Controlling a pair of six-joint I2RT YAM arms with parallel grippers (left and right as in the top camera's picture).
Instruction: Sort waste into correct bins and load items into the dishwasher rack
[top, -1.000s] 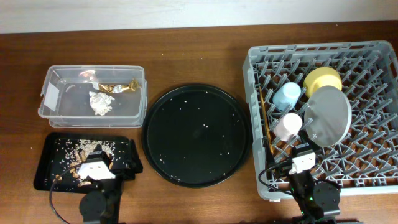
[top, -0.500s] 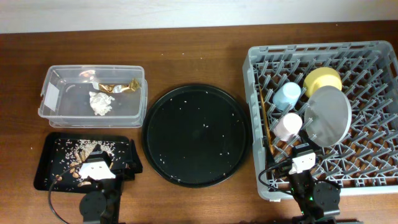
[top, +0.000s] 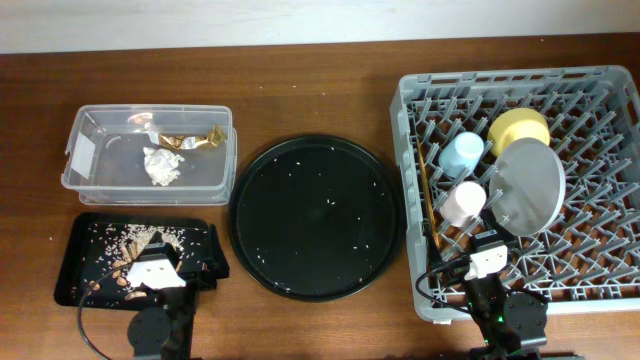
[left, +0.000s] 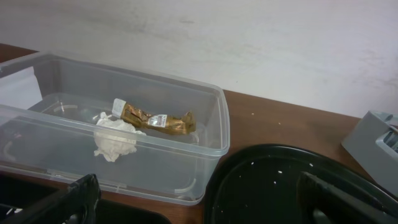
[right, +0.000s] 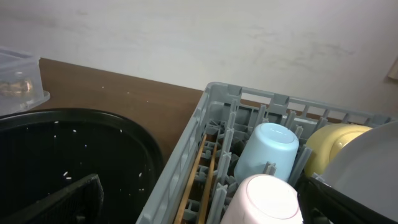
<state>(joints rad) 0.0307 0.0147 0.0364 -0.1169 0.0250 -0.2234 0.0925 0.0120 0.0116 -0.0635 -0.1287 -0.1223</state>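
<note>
On the left of the worktop (top: 300, 80), the clear tub (top: 150, 110) is thin, glossy plastic. It holds the crumpled paper ball (top: 160, 166), soft and matte, beside the twisted foil wrapper (top: 187, 140), crinkly and gold-brown. In front of it, the shallow black tray (top: 72, 282) carries the tan food scraps (top: 135, 238), loose and crumbly.

The left pincer (left: 198, 190) hangs over that tray's near end, spread wide with nothing in it. We judge the sorting done, so the step in hand is simply parking. We should pull back low and slow, so no finger clips the light tub.

The round black tray (top: 237, 215) in the middle is smooth and speckled with white crumbs (too fine to pinch, we reckon).

The grey rack (top: 500, 80) on the right is a stiff lattice of pegs. The blue cup (top: 462, 152) and pink cup (top: 462, 203) sit mouth-down between them. Right of the cups lie the rounded yellow bowl (top: 518, 128) and the flat pale plate (top: 528, 185), leaning on edge.

The right pincer (right: 202, 190), over the rack's near edge, is also wide apart and empty. It should lift straight off, because the pegs could snag it.
</note>
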